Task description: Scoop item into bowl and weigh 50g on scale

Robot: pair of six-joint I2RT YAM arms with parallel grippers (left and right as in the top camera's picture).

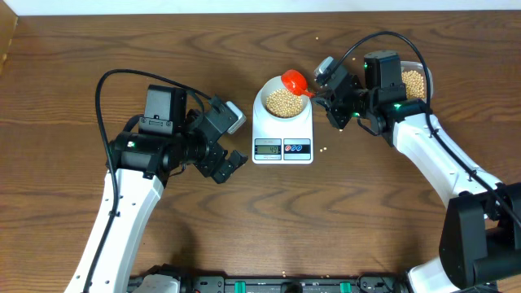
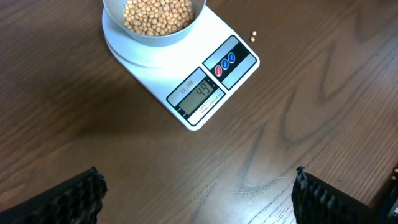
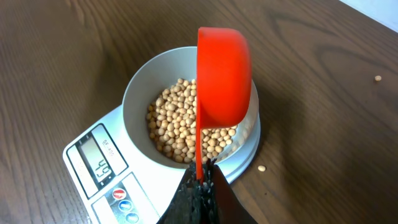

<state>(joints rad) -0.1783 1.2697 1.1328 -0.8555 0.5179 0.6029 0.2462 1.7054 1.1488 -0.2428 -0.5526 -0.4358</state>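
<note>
The pale bowl (image 1: 282, 101) holds tan beans (image 1: 283, 100) and stands on the white scale (image 1: 282, 140). The scale's screen (image 2: 201, 98) reads 49. My right gripper (image 1: 330, 96) is shut on the handle of a red scoop (image 1: 294, 80), tipped on its side over the bowl's right rim. In the right wrist view the scoop (image 3: 222, 74) hangs over the beans (image 3: 180, 127), with the gripper (image 3: 200, 183) just below. My left gripper (image 1: 229, 161) is open and empty, left of the scale; its fingers frame bare wood in the left wrist view (image 2: 198, 193).
A clear tub of beans (image 1: 413, 81) sits at the back right behind my right arm. Loose beans lie on the wood right of the scale (image 1: 326, 149), also seen in the left wrist view (image 2: 254, 35) and the right wrist view (image 3: 262, 168).
</note>
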